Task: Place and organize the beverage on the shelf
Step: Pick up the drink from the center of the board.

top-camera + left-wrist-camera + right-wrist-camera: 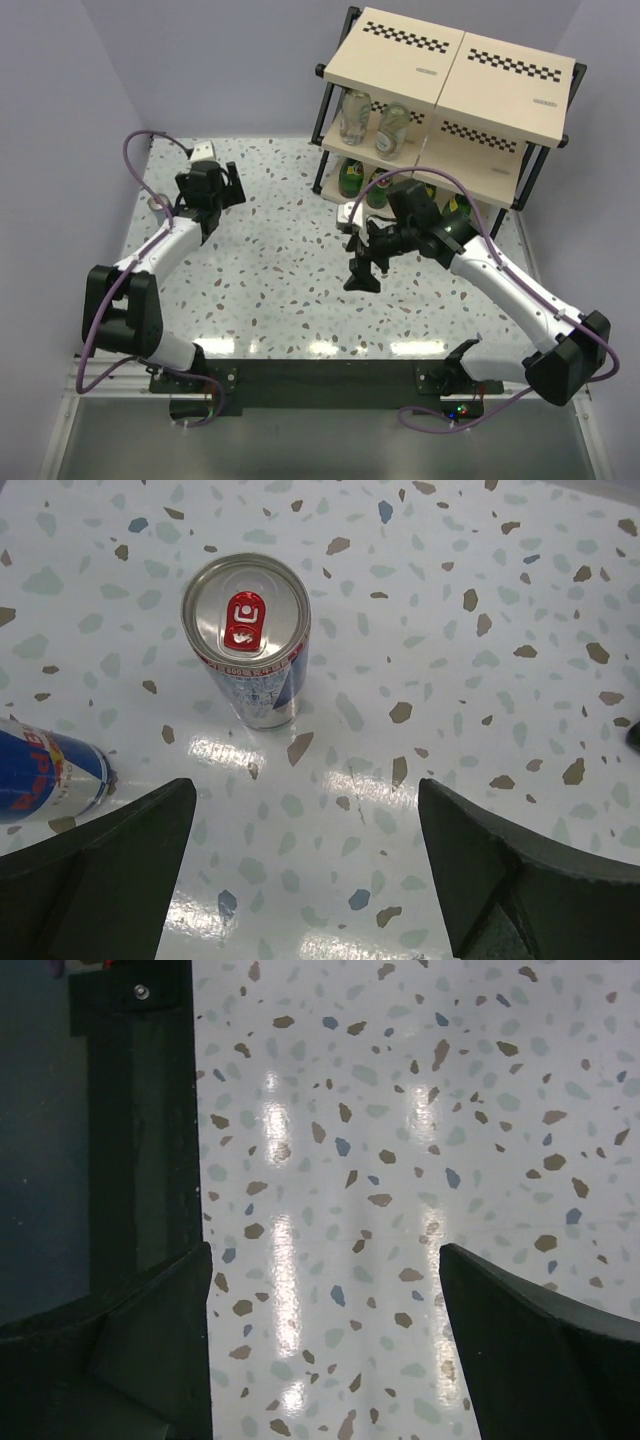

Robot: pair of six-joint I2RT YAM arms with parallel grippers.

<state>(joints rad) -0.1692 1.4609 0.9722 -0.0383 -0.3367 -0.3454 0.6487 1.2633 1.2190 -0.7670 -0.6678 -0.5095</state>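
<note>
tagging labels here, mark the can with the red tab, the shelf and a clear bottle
can (246, 620): left wrist view, on its lid
shelf (395, 75): top external view, on its top board
clear bottle (354, 118): top external view, on its body

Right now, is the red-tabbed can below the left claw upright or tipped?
Upright: the can stands on the table, its lid and red tab facing up.

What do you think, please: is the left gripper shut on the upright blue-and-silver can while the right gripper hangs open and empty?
Not quite: the left gripper is open, and the upright blue-and-silver can stands free on the table ahead of it, as the left wrist view shows. The right gripper does hang open and empty.
</note>
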